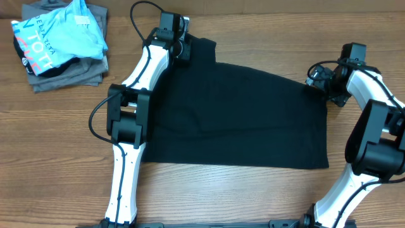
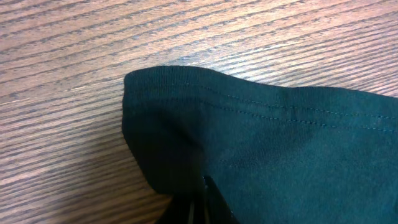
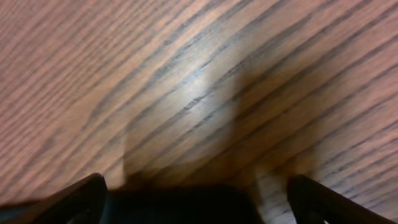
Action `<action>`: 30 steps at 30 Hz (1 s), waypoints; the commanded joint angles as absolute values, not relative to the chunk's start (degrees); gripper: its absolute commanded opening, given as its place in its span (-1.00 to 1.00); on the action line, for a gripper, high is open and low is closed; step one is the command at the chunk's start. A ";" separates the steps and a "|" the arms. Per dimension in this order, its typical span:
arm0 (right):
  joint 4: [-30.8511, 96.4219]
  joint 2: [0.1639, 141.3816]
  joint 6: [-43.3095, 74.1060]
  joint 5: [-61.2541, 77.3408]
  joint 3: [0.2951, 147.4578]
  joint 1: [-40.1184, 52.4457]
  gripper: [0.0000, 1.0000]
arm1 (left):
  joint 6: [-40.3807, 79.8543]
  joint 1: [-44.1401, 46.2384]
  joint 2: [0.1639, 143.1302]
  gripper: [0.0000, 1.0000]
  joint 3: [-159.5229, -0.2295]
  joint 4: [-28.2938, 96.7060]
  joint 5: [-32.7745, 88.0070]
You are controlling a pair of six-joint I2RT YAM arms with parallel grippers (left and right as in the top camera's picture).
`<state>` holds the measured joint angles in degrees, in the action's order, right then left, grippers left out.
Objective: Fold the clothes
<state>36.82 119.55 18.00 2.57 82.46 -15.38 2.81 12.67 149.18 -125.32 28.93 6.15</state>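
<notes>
Black, soft knit cloth is what has to be handled here: the T-shirt (image 1: 240, 120) is spread almost flat on the wooden table (image 1: 253, 196), with a few shallow creases across its body. At the shirt's far left corner the left gripper (image 1: 183, 45) is set, and its jaws are clamped together on a pinch of the fabric; in the left wrist view the stitched edge (image 2: 261, 106) is seen curling over just above that pinch. At the shirt's far right corner the right gripper (image 1: 314, 77) is held low, its jaws spread wide with nothing between them, and a dark strip that is probably the shirt's edge is glimpsed between the fingers (image 3: 93, 199). Well off the shirt's far left side, a light blue shirt (image 1: 60, 35) is piled on folded grey garments (image 1: 69, 76). The shirt is judged to be light and limp: it is likely to sag and drag when lifted, and a single-layer pinch may slip. A hold is best taken at the corners, on the doubled stitched edge, with the far right corner gripped to match the left before any fold is carried over.
</notes>
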 commanded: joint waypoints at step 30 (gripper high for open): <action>37.89 119.59 21.50 1.15 84.40 -16.49 -0.92 | 2.76 12.01 147.48 -0.92 -126.13 29.85 5.91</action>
